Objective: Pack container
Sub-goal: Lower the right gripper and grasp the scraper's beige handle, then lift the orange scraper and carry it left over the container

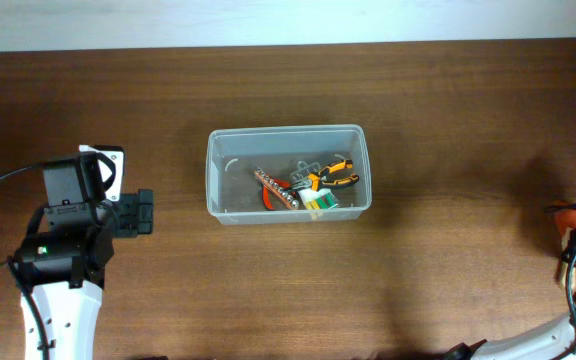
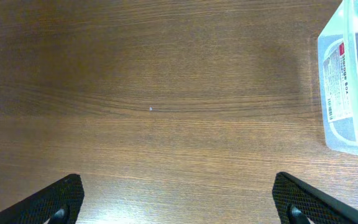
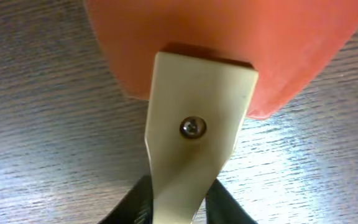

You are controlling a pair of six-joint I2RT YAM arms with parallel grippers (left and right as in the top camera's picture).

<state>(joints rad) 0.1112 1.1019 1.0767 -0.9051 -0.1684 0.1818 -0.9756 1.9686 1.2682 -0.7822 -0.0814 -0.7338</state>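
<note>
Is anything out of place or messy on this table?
One thing: an orange piece with a cream, screwed-on tab is at the far right edge of the wooden table, well away from the clear plastic bin where the other hand tools are heaped. Nothing looks spilled or broken.

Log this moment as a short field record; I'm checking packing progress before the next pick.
container: mid-table, upright, no lid on
contents: orange-handled pliers and other small tools, all toward its right end
left gripper: open, empty, over bare table left of the container
right gripper: at the table's right edge, right up against an orange object; grip unclear
orange object: outside the container, far right
</note>
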